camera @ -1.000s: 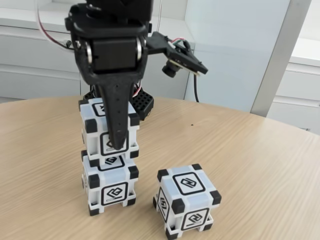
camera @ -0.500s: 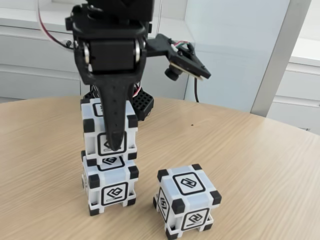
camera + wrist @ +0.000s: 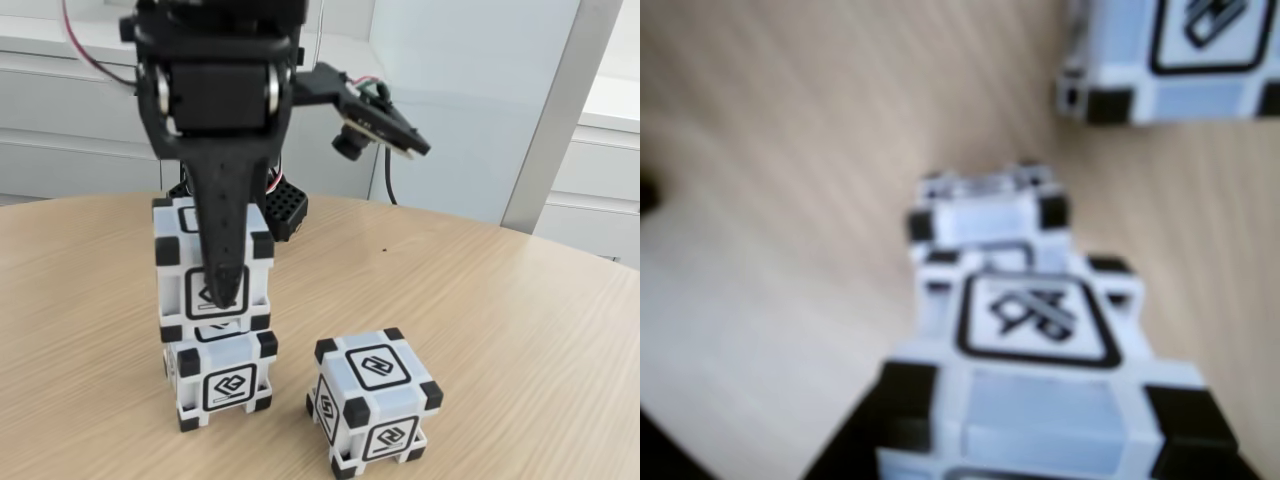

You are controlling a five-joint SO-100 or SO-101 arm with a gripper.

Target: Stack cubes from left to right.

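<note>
Cubes: the gripper (image 3: pixel 222 285) is closed on the upper cube (image 3: pixel 212 268), which has just shifted slightly left and toward the camera over the lower cube (image 3: pixel 222 378) directly beneath it. The stack is being readjusted; a third cube (image 3: pixel 373 402) waits on the desk (image 3: pixel 520 330) to the gripper's lower right.

Gripper (image 3: pixel 222 290) moved slightly toward the camera, shifted left in fixed view; held cube (image 3: pixel 212 268) loosely over bottom cube (image 3: pixel 222 378).

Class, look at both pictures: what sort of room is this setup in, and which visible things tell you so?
Probably an office or lab: a round light wooden table, white cabinets behind it, and a pale grey partition panel.
</note>
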